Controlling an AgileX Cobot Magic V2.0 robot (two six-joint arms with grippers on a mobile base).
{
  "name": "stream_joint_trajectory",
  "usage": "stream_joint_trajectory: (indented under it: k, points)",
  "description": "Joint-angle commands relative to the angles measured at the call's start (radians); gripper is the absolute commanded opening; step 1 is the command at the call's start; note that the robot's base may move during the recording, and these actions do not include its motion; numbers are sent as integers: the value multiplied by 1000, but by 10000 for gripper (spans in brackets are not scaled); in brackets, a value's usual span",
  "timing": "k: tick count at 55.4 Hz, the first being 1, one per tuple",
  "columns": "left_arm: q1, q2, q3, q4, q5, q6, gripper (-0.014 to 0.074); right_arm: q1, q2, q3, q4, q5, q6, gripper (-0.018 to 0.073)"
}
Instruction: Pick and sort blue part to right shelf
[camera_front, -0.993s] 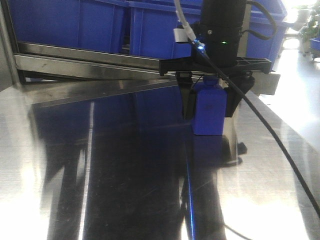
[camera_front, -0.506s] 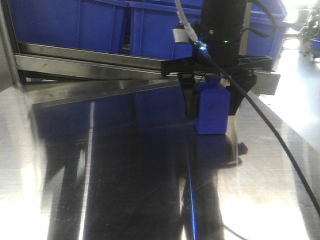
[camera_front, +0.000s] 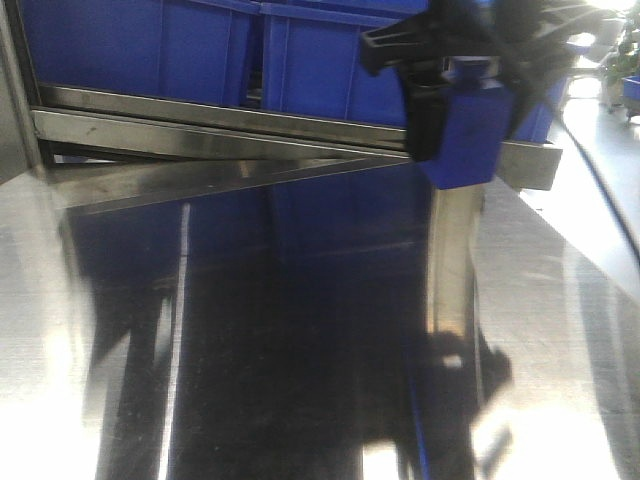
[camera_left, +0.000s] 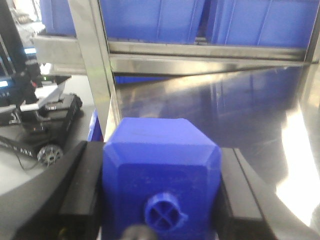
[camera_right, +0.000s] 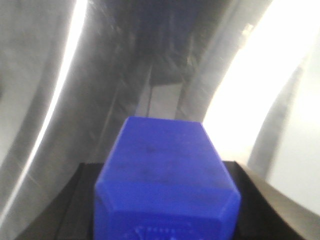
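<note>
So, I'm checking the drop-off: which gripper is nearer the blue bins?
Right, probably: right gripper holds a blue part just before the blue bins; left gripper faces them across tabletop.

Table (camera_front: 250, 330) open from centre to near edge; right shelf (camera_front: 200, 125) rail and blue bins (camera_front: 120, 45) wall off far edge.

The blue part (camera_front: 468, 135) hangs between fingers (camera_front: 424, 122) above the table (camera_front: 250, 330), before the right shelf (camera_front: 200, 112).

Left gripper (camera_left: 160, 192), right gripper (camera_right: 165, 200): both clamped.
</note>
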Motion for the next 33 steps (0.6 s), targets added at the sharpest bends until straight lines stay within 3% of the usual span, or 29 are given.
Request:
stream_joint_trajectory:
  k: [1,18,33]
  points:
    - [-6,9,-24,0,-107,0,358,-2,-150,115,-71,-125,-15,206]
    - [-6,9,-24,0,-112,0,358,-3,-570,589,-170,-342,-15,206]
    - [-6,9,-24,0,-112,0,358,-3,-949,818,-172,-403,-15,206]
